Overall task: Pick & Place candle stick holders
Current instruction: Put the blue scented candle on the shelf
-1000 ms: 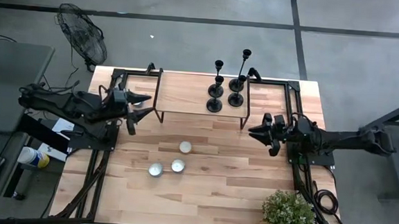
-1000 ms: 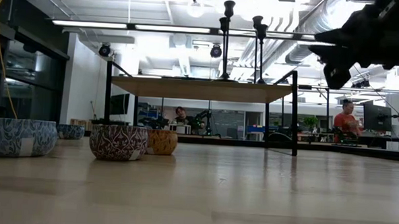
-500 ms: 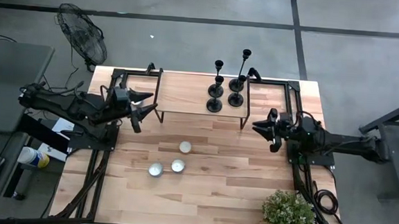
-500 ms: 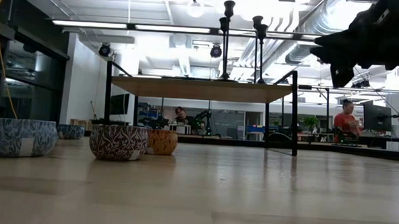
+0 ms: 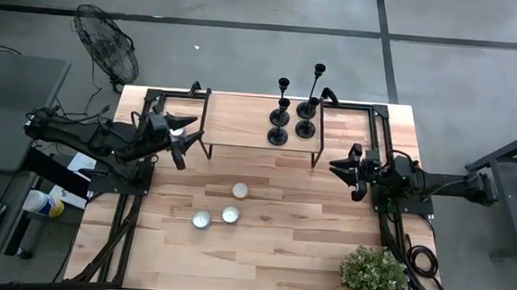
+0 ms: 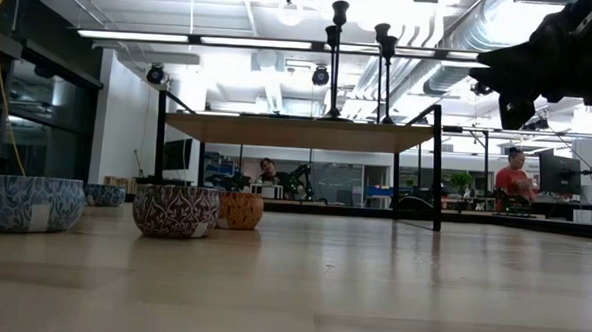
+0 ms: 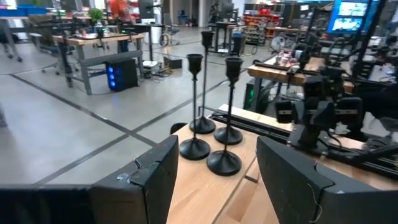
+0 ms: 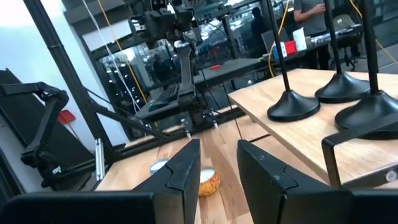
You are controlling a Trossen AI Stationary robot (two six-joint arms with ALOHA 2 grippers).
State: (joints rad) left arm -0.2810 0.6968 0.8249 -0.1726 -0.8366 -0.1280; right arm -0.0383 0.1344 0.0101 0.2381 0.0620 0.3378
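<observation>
Standing upright, stems vertical, on the raised shelf (image 5: pixel 242 121) at the table's (image 5: pixel 270 245) far side: four candle stick holders (image 5: pixel 294 111). Hovering closer, just right of the shelf: right pincer (image 5: pixel 345 168), narrowly parted, empty. Waiting left, farther off: left pincer (image 5: pixel 181 133), wide, empty.

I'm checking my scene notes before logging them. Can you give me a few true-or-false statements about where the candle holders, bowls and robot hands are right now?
1. The four candle holders stand on the raised shelf. True.
2. The right hand grips a candle holder. False: it holds nothing and hangs apart from them.
3. Three small bowls sit on the table in front of the shelf. True.
4. The left hand is shut. False: its fingers are spread open.
5. A potted plant sits on the shelf. False: it is at a table corner.
</observation>
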